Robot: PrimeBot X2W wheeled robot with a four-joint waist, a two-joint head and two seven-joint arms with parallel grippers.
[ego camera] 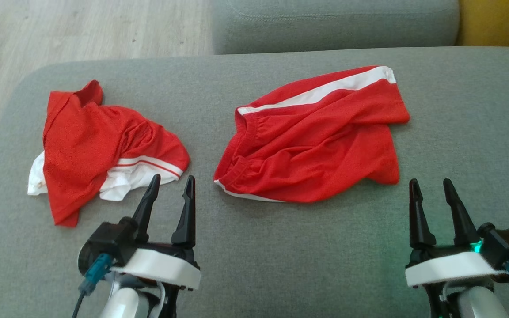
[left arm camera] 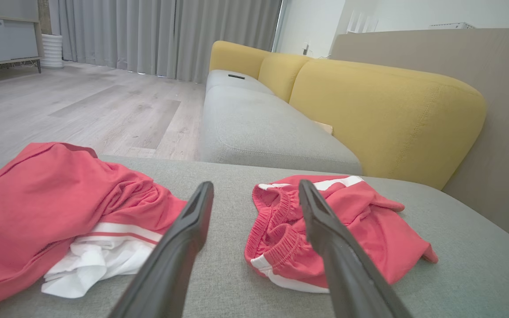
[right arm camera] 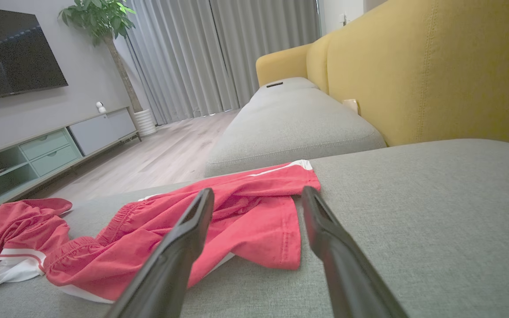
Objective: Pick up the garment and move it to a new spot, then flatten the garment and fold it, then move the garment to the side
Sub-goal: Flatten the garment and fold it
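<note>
Two red garments lie on the grey cushion. Red shorts [ego camera: 316, 141] with a white side stripe lie rumpled at the centre right, seen too as shorts [left arm camera: 325, 225] and shorts [right arm camera: 219, 225] in the wrist views. A crumpled red and white shirt [ego camera: 100, 150] lies at the left, also the shirt [left arm camera: 55, 207] and the shirt [right arm camera: 11, 238]. My left gripper [ego camera: 170, 183] is open and empty, just below the shirt's lower right edge. My right gripper [ego camera: 431, 185] is open and empty, just right of the shorts' lower right corner, touching nothing.
The grey cushion [ego camera: 281, 247] has bare fabric along the front and at the far right. A second grey seat [ego camera: 334, 26] lies behind, with yellow backrests [left arm camera: 387, 110] on the right. Wooden floor [ego camera: 73, 31] lies off the left edge; a TV cabinet [right arm camera: 47, 150] stands across the room.
</note>
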